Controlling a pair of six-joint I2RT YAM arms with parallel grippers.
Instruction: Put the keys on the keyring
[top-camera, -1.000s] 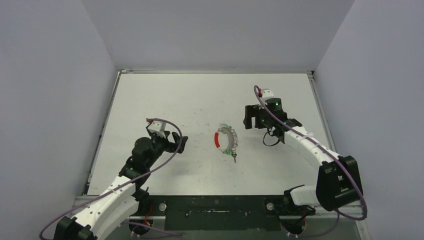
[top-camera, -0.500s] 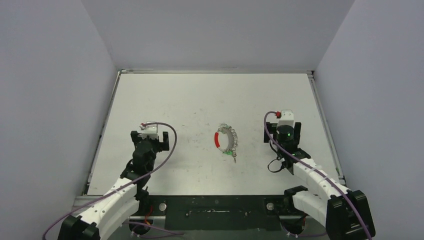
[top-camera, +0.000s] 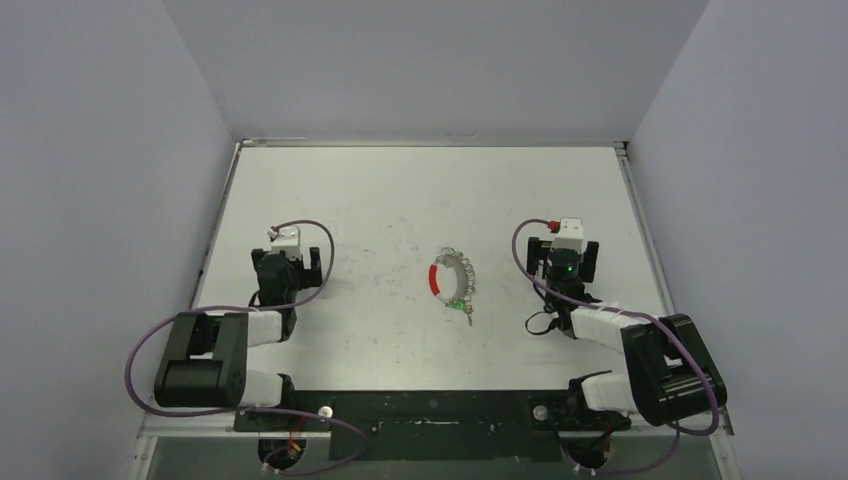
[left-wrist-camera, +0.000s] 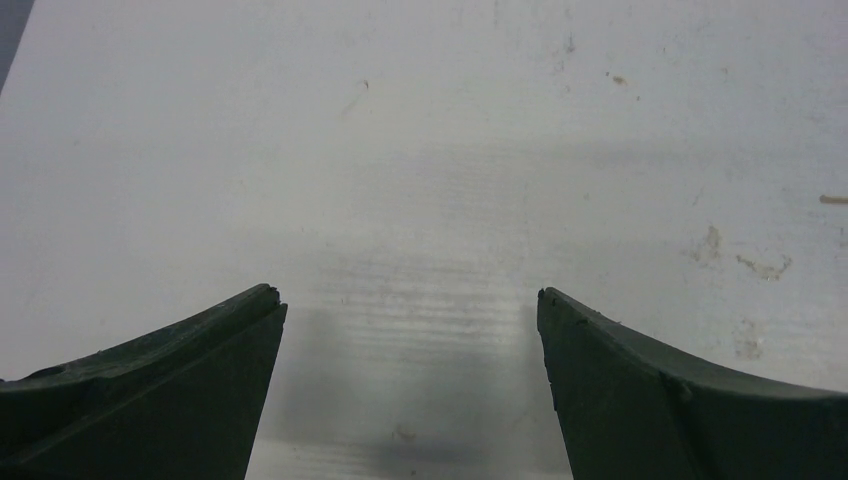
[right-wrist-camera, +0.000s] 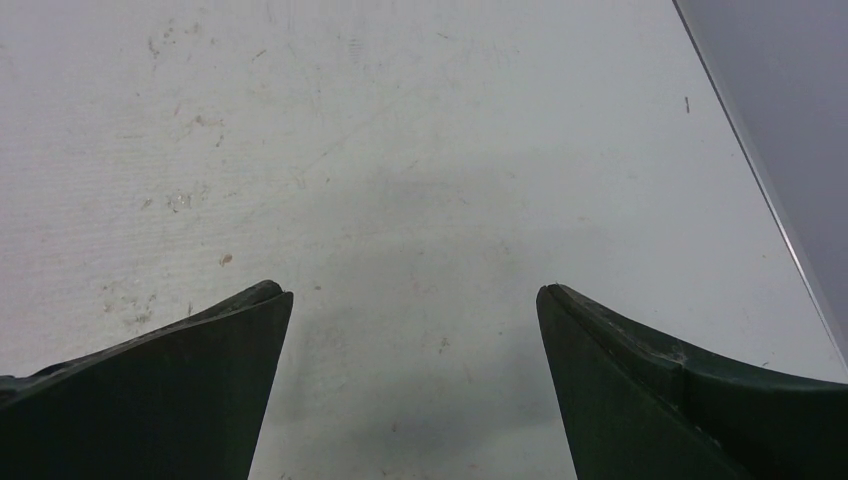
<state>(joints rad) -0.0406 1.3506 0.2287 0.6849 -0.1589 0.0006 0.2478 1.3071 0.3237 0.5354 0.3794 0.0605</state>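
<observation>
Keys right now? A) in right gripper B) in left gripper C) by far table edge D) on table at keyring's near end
D: the keys lie on the table at the near end of the keyring; the left gripper and right gripper are open and empty.

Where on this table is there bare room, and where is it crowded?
Bare: the table beyond the keyring; the gaps between it and the left claw and right claw. Crowded: the centre, keys at the ring's near end.
</observation>
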